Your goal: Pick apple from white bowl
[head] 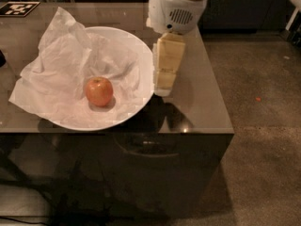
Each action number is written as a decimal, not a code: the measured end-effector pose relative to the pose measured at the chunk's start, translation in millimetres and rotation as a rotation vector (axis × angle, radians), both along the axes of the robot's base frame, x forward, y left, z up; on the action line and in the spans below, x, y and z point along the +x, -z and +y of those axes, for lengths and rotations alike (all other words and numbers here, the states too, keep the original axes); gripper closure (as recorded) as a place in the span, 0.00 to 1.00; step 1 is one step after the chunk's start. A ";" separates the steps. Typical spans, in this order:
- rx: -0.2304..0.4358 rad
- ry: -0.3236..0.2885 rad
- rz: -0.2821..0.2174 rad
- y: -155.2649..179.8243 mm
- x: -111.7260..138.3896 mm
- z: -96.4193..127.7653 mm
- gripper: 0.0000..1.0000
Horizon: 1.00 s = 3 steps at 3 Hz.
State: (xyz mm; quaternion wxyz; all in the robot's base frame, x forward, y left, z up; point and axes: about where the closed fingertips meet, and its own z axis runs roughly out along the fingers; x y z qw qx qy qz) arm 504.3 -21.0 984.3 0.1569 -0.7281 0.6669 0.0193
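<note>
Apple [99,91], red-orange with a paler yellowish patch, lies inside the bowl [123,116], a little in front of the bowl's middle. It rests on the paper lining and nothing else touches it. Reading from the left, we first note a black-and-white printed marker [19,8] lying flat at the far left corner of the table [202,102]. Next comes the crumpled white paper [61,65], which lines the bowl and spills over its left rim onto the tabletop, with one peak rising at the back. The bowl itself is wide, shallow and white. Its right and front rims are bare, and it sits on the glossy brown tabletop near the front edge. Just beside the bowl's right rim we see the gripper [163,89], cream-coloured and pointing down. Its tip is outside the bowl, well above the tabletop. It is apart from the apple, with the bowl's rim between them. From this angle the gripper appears as a single slab, and we are unable to make out whether it is spread or closed. Above it sits the arm's rounded white housing [176,8], with a small vent grille facing us. To the right of the table lies speckled brown floor [263,140], bearing one small orange speck [257,99].
</note>
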 end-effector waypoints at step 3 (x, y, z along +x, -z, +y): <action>0.053 -0.074 0.046 32.8 31.8 70.3 0.00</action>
